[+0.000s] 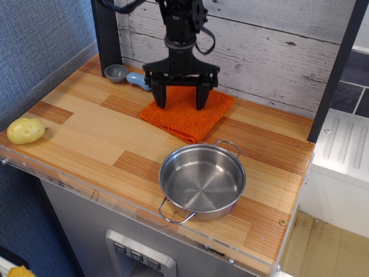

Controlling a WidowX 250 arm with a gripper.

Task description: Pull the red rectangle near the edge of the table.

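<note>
Red rectangle (185, 113) (behind steel pot (202, 182)) under claw (181, 105).

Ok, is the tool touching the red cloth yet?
Cannot tell. The only view shows the open tool over the red cloth, its fingertips overlapping the fabric, but neither contact nor a gap shows plainly.

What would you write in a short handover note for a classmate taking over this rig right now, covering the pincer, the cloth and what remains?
Pincer: open, fingers spread over the back part of the red rectangle, holding nothing; contact cannot be told.
Red rectangle: lies flat near the back wall, behind the steel pot.
Table: its front edge with the clear rim is far from the cloth.
Done: pincer placed above the cloth.
Left: press or grip the cloth, then drag it toward the edge, probably steering left of the pot.
</note>
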